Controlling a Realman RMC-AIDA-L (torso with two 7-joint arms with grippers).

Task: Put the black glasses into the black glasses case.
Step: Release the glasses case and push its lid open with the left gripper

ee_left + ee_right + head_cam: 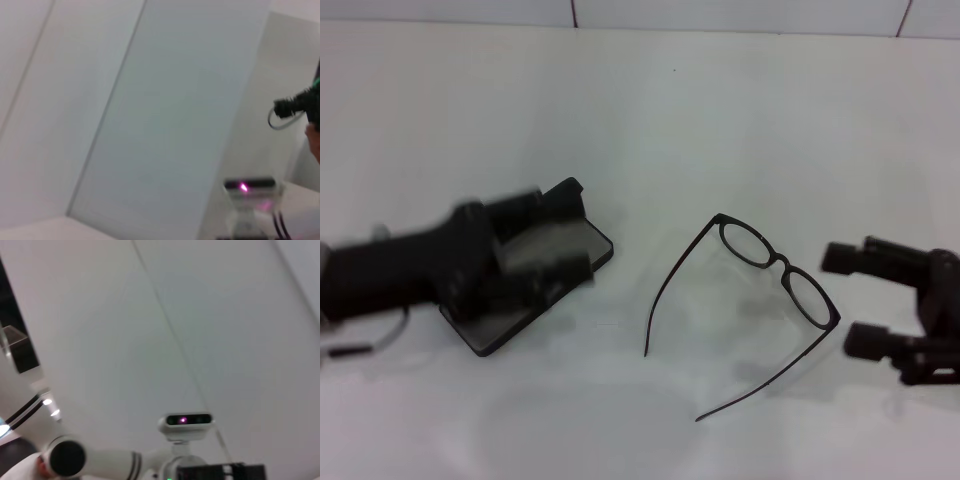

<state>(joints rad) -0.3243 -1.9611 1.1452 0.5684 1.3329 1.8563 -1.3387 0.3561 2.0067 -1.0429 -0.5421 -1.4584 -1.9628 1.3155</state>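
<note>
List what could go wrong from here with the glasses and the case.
1. The left gripper is high above the open black glasses case; a bump could shut or shift it.
2. The black glasses lie with temples unfolded and spread wide, so they may not fit unless folded.
3. The right gripper, open high above the table, could pinch the thin frame badly and bend it.

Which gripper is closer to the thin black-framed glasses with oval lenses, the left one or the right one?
The right. The right gripper is open high above the table, to the right of the thin black-framed glasses. The left gripper is farther away, high above the open black glasses case.
</note>
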